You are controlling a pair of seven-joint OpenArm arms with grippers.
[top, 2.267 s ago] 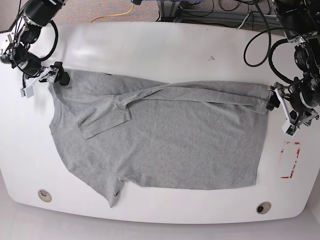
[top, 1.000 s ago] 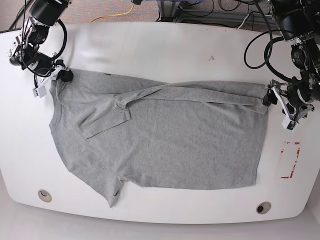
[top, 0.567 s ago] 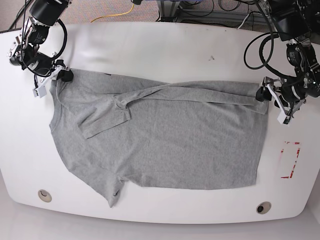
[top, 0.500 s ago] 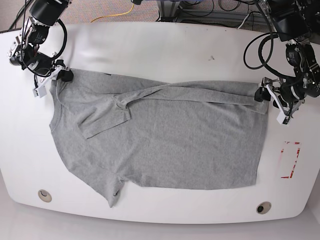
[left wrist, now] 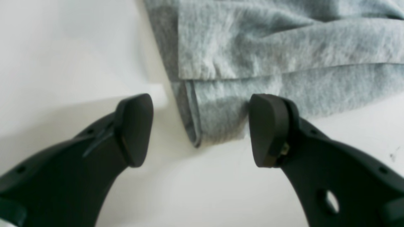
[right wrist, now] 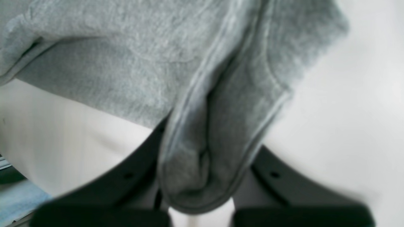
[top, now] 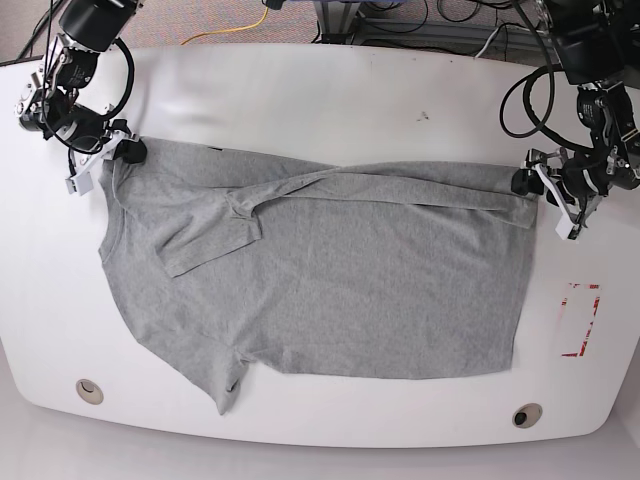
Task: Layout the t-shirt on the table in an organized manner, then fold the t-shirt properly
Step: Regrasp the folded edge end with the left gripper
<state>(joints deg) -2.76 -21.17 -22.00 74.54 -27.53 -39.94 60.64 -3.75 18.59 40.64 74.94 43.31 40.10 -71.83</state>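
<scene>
The table (top: 330,90) is a wide glossy white top with curved edges, and it fills most of the base view. Everything below is placed against the shirt (top: 330,270), which lies spread across the table's middle, grey and mostly flat.

The shirt's top edge is doubled over into a long narrow fold running from its middle to its right corner. One sleeve (top: 205,235) is tucked in over the body near the shirt's upper left. The other sleeve (top: 225,385) points out past the lower left hem, toward the table's near edge.

A red tape outline (top: 580,320) sits on the table just right of the shirt's lower right corner, apart from the cloth. Two round grommets lie below the shirt: one (top: 89,390) off its lower left, one (top: 526,415) off its lower right.

The right gripper (right wrist: 202,176) is at the shirt's upper left corner, clamped on a bunched hem of the cloth; in its wrist view the fabric hangs pinched between the dark fingers.

The left gripper (left wrist: 199,129) is at the shirt's upper right corner. Its jaws stand wide apart and hold nothing; the folded corner of the shirt lies on the table between the two fingertips (left wrist: 268,126).
</scene>
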